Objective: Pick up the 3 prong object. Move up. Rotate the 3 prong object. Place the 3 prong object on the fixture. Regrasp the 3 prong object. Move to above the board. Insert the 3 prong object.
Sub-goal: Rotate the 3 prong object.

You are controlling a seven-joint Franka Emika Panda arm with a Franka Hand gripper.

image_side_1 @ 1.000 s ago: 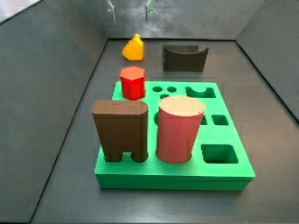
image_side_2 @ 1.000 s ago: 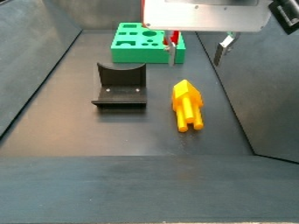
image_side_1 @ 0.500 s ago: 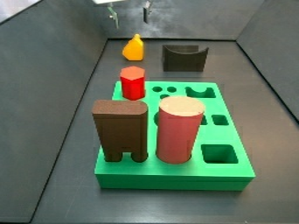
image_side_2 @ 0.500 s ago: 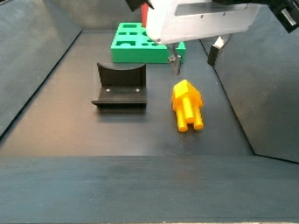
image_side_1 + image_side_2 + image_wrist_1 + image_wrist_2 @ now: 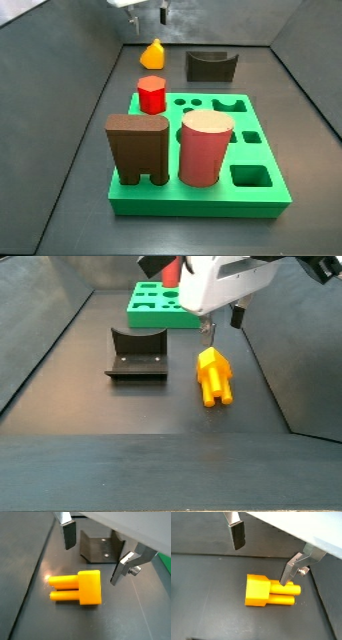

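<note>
Above the dark floor, in both wrist views, the gripper (image 5: 93, 557) hung released, its two fingers (image 5: 236, 534) apart and holding nothing. One yellow block (image 5: 77, 589) lay flat just below the gap, prongs along the floor, its long axis running at a slant to the finger line. One fixture (image 5: 101, 546) stood just beyond it. In a side view, the block (image 5: 215, 377) lay beside the fixture (image 5: 136, 354), the single green board (image 5: 159, 303) farther back.

Yellow-orange 2 prong object (image 5: 79, 589), green board (image 5: 262, 196), silver gripper (image 5: 93, 556) above the object
</note>
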